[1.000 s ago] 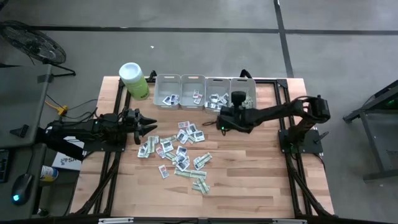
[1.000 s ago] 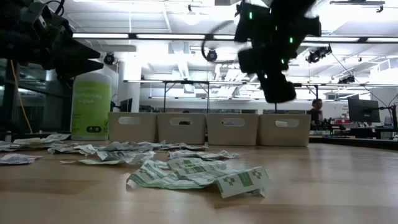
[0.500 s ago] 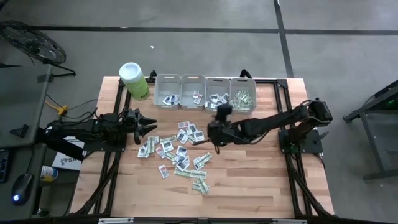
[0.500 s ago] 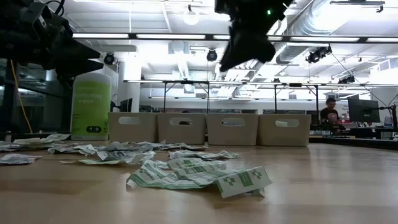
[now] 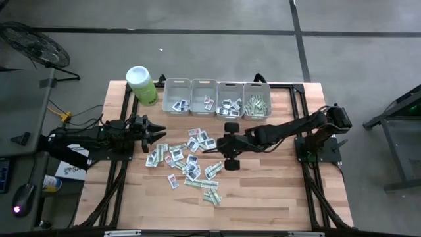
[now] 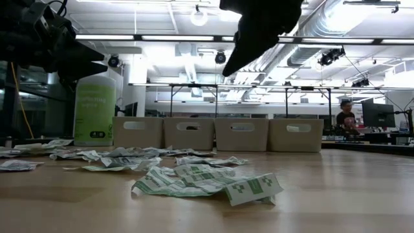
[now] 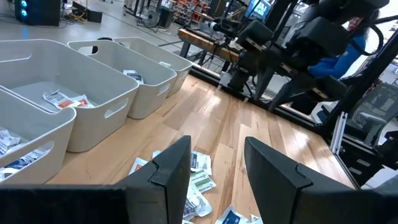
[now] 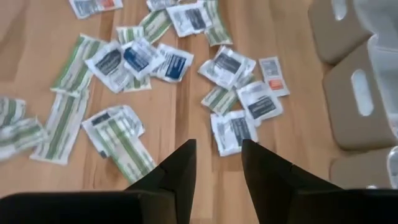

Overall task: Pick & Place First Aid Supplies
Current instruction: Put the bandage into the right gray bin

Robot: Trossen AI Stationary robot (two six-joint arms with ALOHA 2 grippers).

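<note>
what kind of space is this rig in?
Likely a robotics lab or open workshop: exposed ceiling ducts and strip lights, long workbenches behind the wooden table, monitor at right.

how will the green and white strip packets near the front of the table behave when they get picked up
The green-and-white strip packets probably flop: they already lie crumpled, with lifted corners. They look thin and light, so a nudge would likely slide them across the smooth wooden table. Since they overlap, lifting one may drag a neighbour along.

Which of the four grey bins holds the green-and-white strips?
The bin at the right end of the row, farthest from the green canister. The other three hold white squarish packets instead.
</note>
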